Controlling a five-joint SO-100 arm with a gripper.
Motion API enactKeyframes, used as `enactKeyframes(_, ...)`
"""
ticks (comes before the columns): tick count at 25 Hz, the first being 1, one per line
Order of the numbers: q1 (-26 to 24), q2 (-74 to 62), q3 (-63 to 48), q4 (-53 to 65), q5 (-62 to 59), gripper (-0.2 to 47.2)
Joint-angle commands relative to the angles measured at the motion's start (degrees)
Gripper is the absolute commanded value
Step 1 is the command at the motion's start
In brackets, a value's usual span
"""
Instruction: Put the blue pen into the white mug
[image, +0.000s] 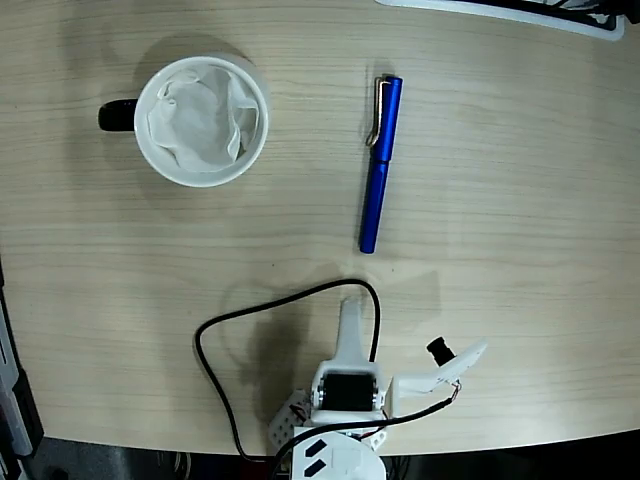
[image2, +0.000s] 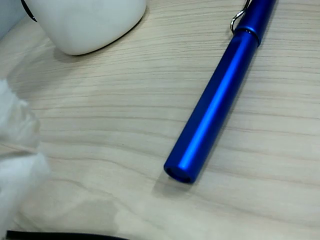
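The blue pen (image: 380, 165) lay flat on the wooden table (image: 520, 200), clip end uppermost in the fixed view, well apart to the right of the white mug (image: 201, 121). The mug stood upright, black handle at its left, crumpled white lining inside. The arm sat below the pen, touching neither. Whether the fingers (image: 352, 318) were open or closed could not be told.

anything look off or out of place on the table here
Only the white mug: crumpled white paper or cloth fills its inside, where the blue pen should go. The pen lies flat on the table, intact, nothing spilled.
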Motion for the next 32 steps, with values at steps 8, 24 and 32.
enactKeyframes(8,0.35,2.29,-1.41,1.41,-0.18,0.1)
enactKeyframes(24,2.55,-19.07,-23.38,0.0,-2.9,0.1)
enactKeyframes(32,8.0,-47.37,-55.46,9.58,-25.49,0.1)
